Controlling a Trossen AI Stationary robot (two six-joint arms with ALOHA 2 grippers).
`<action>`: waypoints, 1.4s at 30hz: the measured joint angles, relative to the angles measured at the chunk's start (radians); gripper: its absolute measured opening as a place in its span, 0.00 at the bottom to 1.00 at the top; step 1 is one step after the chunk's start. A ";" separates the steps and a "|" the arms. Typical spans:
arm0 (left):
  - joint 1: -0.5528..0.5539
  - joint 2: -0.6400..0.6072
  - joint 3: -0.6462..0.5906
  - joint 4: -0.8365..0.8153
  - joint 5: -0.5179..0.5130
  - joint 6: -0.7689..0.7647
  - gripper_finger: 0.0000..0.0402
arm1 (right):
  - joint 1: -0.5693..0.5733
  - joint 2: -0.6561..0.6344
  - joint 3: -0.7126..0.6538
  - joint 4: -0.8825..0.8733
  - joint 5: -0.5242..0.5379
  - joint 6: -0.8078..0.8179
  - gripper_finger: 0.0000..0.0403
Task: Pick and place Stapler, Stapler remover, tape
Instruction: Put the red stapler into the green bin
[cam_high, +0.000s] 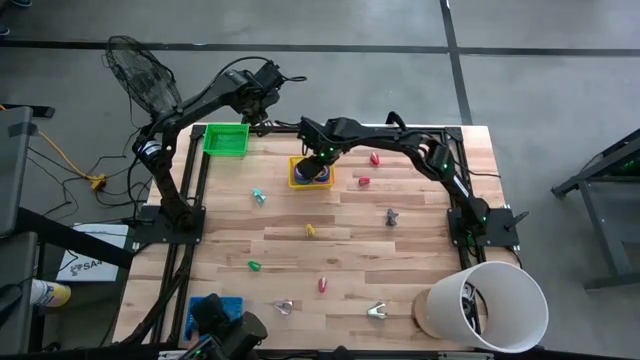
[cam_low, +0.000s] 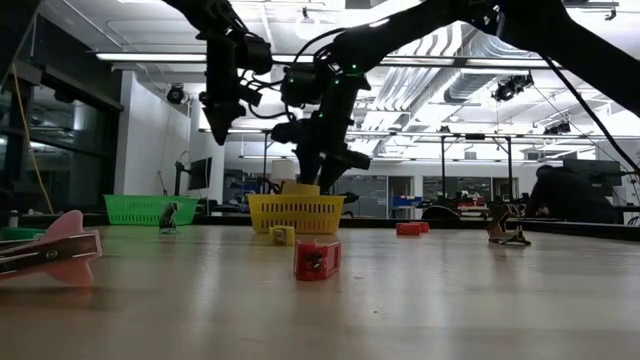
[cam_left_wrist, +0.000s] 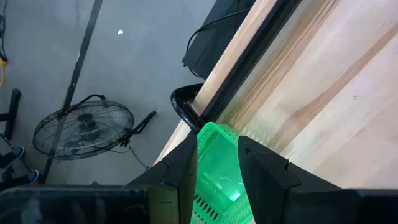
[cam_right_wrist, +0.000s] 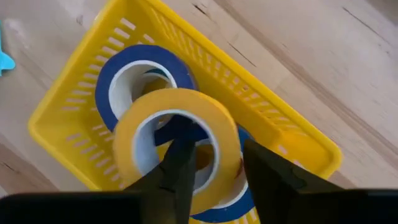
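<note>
A green basket stood at the table's far left corner, with the left gripper poised high beside it; its fingers stood a little apart and held nothing, the basket's rim showing in the gap between them. A floor fan stood on the grey floor beyond the table edge. Toward the middle of the far edge sat a yellow basket holding a blue tape roll, its open centre showing. The right gripper hung directly over this basket, its jaws partly open; one finger passed through the open centre of a yellow-orange tape roll and the other stood outside the ring. The roll lay tilted on top of the blue roll; whether the fingers pressed the ring's wall could not be told. Further blue tape showed beneath the yellow-orange roll. In the low view the right gripper reached down just above the yellow basket. Small pieces lay scattered over the wooden surface: a light blue one, a yellow one, a green one, red ones and metal-grey ones. A blue tray lay at the near left edge. At the near right corner stood a large white bucket.
</note>
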 joint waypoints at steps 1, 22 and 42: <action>0.000 0.000 0.000 0.000 0.002 0.000 0.28 | -0.001 -0.008 0.000 -0.008 0.000 -0.001 0.35; 0.000 0.000 0.000 0.000 0.088 0.005 0.28 | -0.028 -0.179 -0.025 -0.444 0.101 -0.613 0.49; 0.000 0.000 0.000 -0.042 0.114 0.008 0.28 | -0.035 -0.179 -0.403 -0.320 0.079 -0.871 0.49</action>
